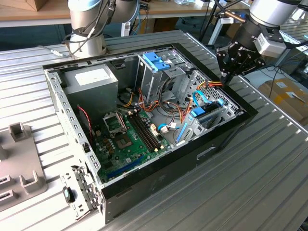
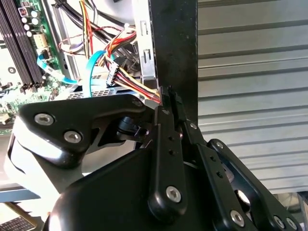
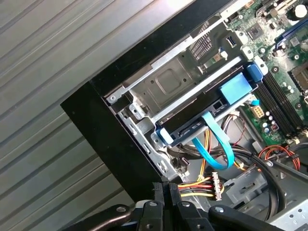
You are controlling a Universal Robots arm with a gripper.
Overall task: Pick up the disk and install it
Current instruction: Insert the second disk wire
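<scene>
The disk (image 1: 204,115) lies in the drive bay at the open computer case's side on the exterior view's right, its bright blue carrier showing around it. In the first wrist view the disk (image 3: 185,127) sits between the bay's metal rails, with a blue tab (image 3: 236,88) at one end. My gripper (image 1: 224,73) hangs just above the case's black rim, beside that bay. Its fingers are closed on a bundle of wires in both wrist views (image 3: 164,188) (image 2: 168,95). This bundle of red, yellow and black wires (image 3: 199,185) ends close to the fingertips.
The case (image 1: 159,168) rests on a ribbed metal table. Inside it are a green motherboard (image 1: 126,139), a grey metal box with a white sticker (image 1: 91,79), a bare blue bracket (image 1: 157,60) on the upper cage and a blue ribbon cable (image 3: 217,144). A second arm's base (image 1: 86,29) stands behind.
</scene>
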